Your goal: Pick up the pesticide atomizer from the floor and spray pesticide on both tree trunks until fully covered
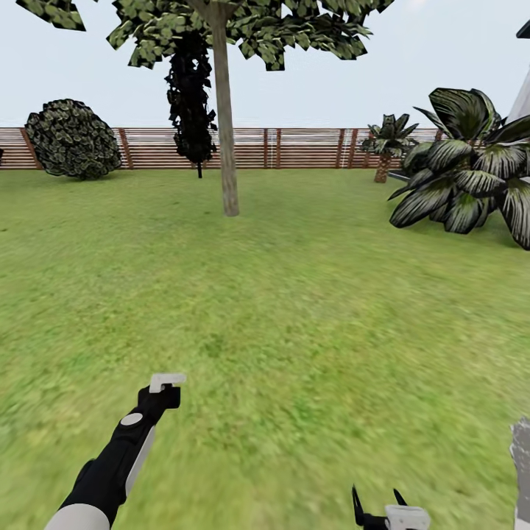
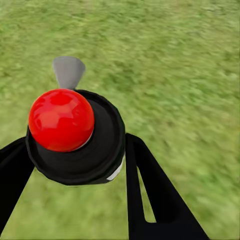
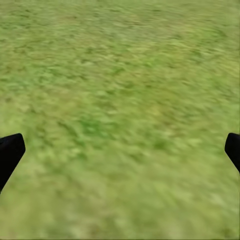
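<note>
The pesticide atomizer [image 1: 167,382] is held low over the lawn at the end of my left arm, with my left gripper [image 1: 163,395] shut on it. In the left wrist view the atomizer [image 2: 75,137] is a black round body with a red ball on top and a grey nozzle, clamped between the black fingers [image 2: 155,195]. One tree stands ahead, well beyond my reach, its pale trunk [image 1: 225,125] bare and straight under green foliage. My right gripper [image 1: 377,504] is open and empty at the bottom of the head view, its fingertips [image 3: 10,152] wide apart above grass.
Open lawn [image 1: 309,309] stretches between me and the tree. A brown slat fence [image 1: 309,147] closes the back. A round bush [image 1: 72,138] stands far left, a narrow dark shrub [image 1: 193,96] behind the trunk, and big-leaved palms [image 1: 464,177] at the right.
</note>
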Controlling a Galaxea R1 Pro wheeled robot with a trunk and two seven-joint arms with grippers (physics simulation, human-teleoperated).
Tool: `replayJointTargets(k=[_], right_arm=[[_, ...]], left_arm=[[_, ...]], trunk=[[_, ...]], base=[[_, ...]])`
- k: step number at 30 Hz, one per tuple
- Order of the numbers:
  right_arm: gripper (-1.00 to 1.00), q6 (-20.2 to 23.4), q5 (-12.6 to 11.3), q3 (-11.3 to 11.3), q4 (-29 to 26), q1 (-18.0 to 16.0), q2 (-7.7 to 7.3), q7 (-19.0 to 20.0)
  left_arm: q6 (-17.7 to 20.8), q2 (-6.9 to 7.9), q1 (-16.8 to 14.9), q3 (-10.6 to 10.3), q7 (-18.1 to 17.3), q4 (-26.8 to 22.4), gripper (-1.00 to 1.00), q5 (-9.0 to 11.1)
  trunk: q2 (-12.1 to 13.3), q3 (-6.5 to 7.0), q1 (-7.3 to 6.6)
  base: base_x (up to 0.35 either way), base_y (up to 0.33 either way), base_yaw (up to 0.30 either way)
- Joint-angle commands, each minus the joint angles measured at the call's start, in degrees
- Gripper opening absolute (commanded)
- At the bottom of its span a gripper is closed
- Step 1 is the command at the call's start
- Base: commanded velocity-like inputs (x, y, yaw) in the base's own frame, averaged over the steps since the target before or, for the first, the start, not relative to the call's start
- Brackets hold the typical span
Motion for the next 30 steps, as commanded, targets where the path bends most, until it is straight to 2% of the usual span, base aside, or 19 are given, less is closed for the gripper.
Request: replayJointTargets(k=[1,30], right_arm=[[1.0,0.0,0.0,0.0,0.0,0.0,0.0,0.0],[1.0,0.0,0.0,0.0,0.0,0.0,-0.01,0.0]], left_arm=[[0.0,0.0,0.0,0.0,0.0,0.0,-1.0,0.0],[0.1,0.0,0.0,0.0,0.0,0.1,-1.0,0.0]], trunk=[[0.0,0.0,0.0],[0.0,0.0,0.0]], base=[[0.341,0.0,0.0],[0.341,0.0,0.0]])
